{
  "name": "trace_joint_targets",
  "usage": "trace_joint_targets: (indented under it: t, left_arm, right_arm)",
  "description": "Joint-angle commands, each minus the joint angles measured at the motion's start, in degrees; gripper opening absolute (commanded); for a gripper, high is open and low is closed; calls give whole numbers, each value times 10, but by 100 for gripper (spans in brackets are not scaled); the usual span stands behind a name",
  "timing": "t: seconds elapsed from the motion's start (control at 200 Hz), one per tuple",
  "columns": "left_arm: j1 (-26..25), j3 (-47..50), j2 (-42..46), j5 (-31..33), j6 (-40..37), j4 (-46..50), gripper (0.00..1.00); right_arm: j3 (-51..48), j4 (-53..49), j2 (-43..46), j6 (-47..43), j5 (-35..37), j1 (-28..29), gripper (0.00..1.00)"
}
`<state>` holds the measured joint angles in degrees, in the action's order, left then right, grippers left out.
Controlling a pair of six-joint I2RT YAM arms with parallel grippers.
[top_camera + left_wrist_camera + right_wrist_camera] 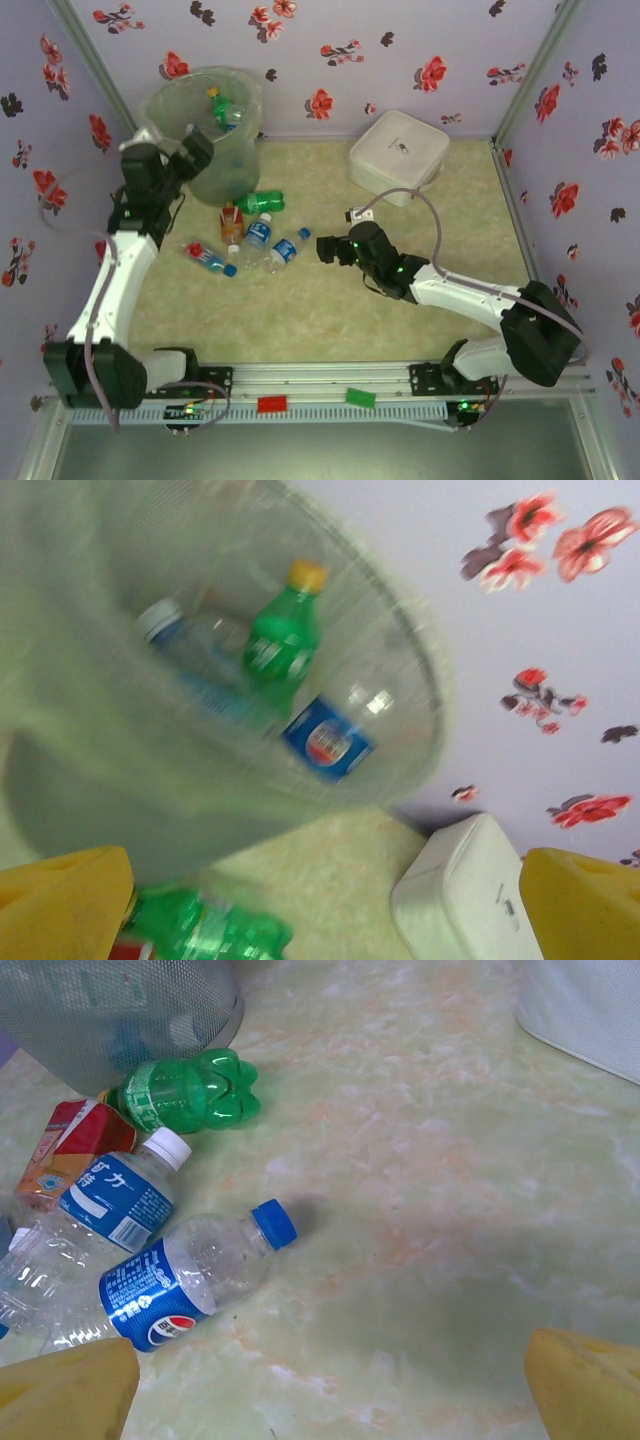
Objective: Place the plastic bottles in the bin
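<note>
Bottles [258, 232] lay clustered on the table [400, 300] beside the bin [225, 175]. Nearest bottle [185, 1285] lay ahead-left of the right gripper [330, 1390], axis slanted, cap toward it; jaws wide, empty. Left gripper [195, 152] hung wide open at the bin's rim.

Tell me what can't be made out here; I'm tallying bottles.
1. Bottles in the bin: too small in the top view, though three show in the left wrist view.
2. Clear bottles: cut off by the right wrist view's left edge.
3. Orange-red bottle: partly behind the white-capped bottle there.
</note>
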<state>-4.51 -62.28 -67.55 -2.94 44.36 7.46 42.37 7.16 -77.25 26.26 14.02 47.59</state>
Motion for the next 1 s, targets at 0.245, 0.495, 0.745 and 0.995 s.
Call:
trace_joint_targets:
  t: [0.245, 0.495, 0.745, 0.995]
  left_arm:
    - [-8, 313, 176, 111, 149, -38, 100]
    - [-15, 379, 151, 133, 234, -22, 100]
    - [-22, 333, 36, 146, 238, 5, 100]
    - [-40, 285, -71, 150, 247, 9, 100]
  right_arm:
    - [45, -14, -48, 26, -10, -4, 100]
    - [58, -27, -59, 29, -7, -3, 100]
    - [69, -35, -68, 30, -11, -4, 100]
    - [64, -35, -66, 34, -8, -4, 100]
